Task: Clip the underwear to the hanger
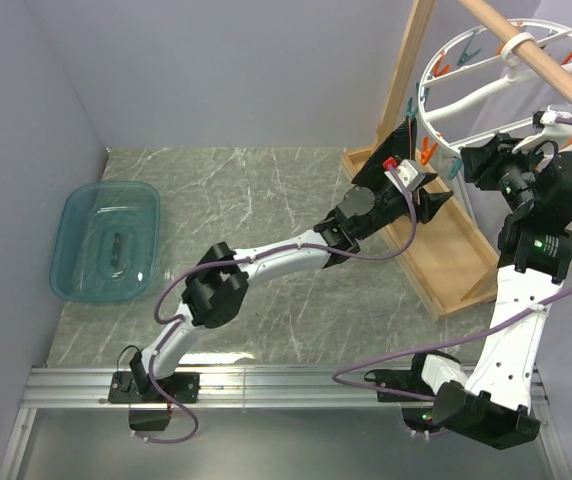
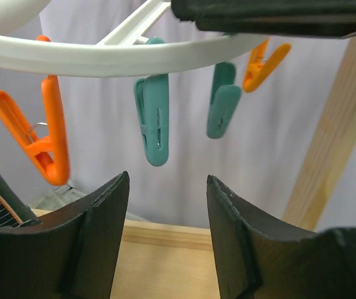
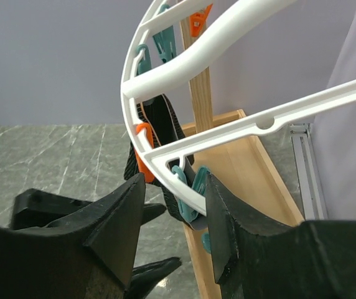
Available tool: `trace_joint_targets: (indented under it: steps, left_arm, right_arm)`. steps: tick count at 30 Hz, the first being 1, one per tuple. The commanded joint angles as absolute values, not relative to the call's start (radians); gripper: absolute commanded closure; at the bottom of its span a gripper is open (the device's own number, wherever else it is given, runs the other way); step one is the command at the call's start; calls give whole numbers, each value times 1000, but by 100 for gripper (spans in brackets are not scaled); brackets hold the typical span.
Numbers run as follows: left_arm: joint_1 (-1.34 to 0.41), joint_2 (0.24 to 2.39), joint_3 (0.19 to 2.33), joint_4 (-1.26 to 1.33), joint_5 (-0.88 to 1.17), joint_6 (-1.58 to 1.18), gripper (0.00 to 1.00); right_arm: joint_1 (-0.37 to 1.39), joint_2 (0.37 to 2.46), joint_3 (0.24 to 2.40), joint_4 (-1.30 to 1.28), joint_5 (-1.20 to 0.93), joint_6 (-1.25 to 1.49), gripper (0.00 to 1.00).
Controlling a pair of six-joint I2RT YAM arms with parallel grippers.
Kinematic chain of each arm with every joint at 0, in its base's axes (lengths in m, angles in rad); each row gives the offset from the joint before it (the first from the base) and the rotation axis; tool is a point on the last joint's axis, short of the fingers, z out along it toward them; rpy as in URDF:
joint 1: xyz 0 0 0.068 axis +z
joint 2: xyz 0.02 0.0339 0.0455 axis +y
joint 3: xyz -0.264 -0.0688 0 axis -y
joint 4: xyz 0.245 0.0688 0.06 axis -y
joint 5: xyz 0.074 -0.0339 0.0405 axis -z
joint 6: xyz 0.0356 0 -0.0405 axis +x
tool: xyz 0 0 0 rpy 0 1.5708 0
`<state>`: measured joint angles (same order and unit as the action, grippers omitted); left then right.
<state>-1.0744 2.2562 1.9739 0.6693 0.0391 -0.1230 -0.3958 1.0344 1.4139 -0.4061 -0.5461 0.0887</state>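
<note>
The underwear [image 3: 160,121] is off the worktop [image 1: 266,190] and hangs below the rim of the hanger [image 3: 228,28], its black fabric against 1 teal clothespin. From the right wrist view that teal pin seems to be holding it, though the bite itself is too small to confirm.

The left hand [image 2: 167,180] sits just under the rim with its jaws apart and nothing between them. A teal clothespin [image 2: 153,121] dangles straight ahead of it.

The right hand [image 3: 175,180] has its jaws on either side of the white rim, about half apart. I cannot tell whether they actually pinch it.

My reading is that the first clip is likely made. What remains is probably a check of the hold, or a 2nd pin on the free part of the waistband.
</note>
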Motion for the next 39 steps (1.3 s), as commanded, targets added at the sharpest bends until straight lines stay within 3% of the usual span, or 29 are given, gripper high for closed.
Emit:
trace_joint_targets:
  steps: [1, 10, 12, 16, 27, 35, 39]
  left_arm:
    - [-1083, 2308, 2109, 723, 3, -100, 42]
    - [-1085, 2425, 2270, 744, -34, -112, 43]
    - [-1083, 2445, 2293, 738, -46, -109, 46]
    - [-1081, 2444, 2300, 745, -60, -97, 67]
    - [-1081, 2342, 2163, 798, -34, -101, 91]
    - [-1081, 2295, 2114, 810, -8, -94, 100]
    - [-1081, 2278, 2094, 818, 9, -98, 100]
  right_arm:
    - [-399, 1009, 1450, -399, -566, 106, 50]
    - [-399, 986, 1451, -423, -583, 118, 50]
    - [-400, 980, 1453, -429, -591, 118, 49]
    - [-400, 960, 1465, -462, -617, 126, 49]
    - [-400, 815, 1258, -476, -690, 317, 54]
    - [-399, 839, 1180, -315, -627, 442, 55]
    - [-400, 853, 1141, -221, -565, 472, 49]
